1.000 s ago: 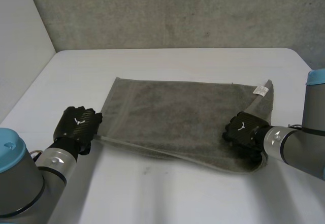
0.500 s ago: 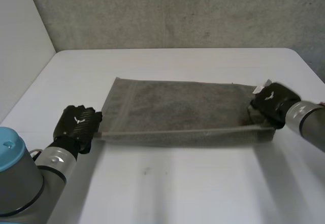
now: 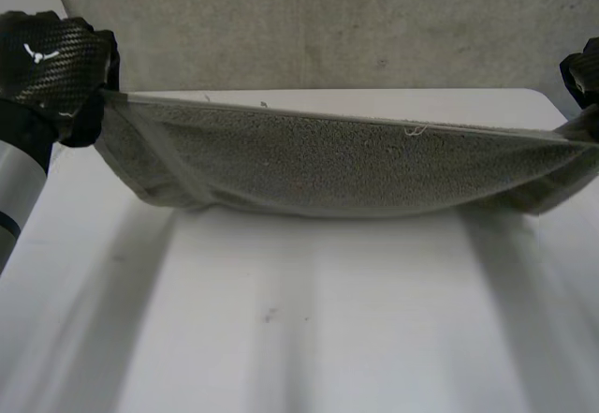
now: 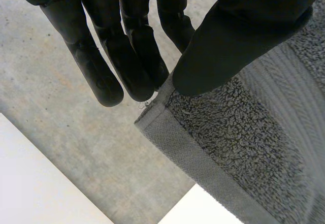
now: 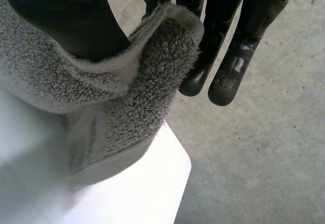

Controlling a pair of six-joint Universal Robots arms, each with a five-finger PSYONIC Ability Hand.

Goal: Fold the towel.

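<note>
A grey towel (image 3: 337, 165) hangs stretched in the air above the white table (image 3: 309, 310), sagging in the middle. My left hand (image 3: 51, 62) pinches its left corner high up; in the left wrist view the thumb (image 4: 238, 41) presses the towel corner (image 4: 167, 117) against the fingers (image 4: 127, 56). My right hand (image 3: 582, 74) holds the right corner at the same height. In the right wrist view the bunched towel corner (image 5: 152, 66) sits clamped between thumb (image 5: 66, 21) and fingers (image 5: 228, 56).
A grey concrete floor shows behind the table's far edge. The table's right corner (image 5: 167, 183) lies below my right hand, with grey floor (image 5: 264, 153) beyond it.
Both hands have lifted the towel off the table by its near corners and drawn it taut. The right hand moved from the towel's front edge to its right corner and closed on it.
</note>
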